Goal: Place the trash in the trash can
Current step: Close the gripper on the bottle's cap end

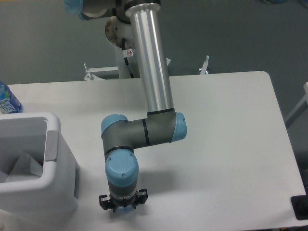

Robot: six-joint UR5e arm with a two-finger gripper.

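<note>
Gripper (123, 202): just right of trash can, pointing down at table; fingers open.
Trash can (53, 144): white contents inside.
Labelled bottle (7, 100): behind trash can.

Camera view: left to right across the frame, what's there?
Labelled bottle at the left edge → trash can, with something pale lying inside → gripper near the front edge of the table → dark object at the lower right corner.
</note>
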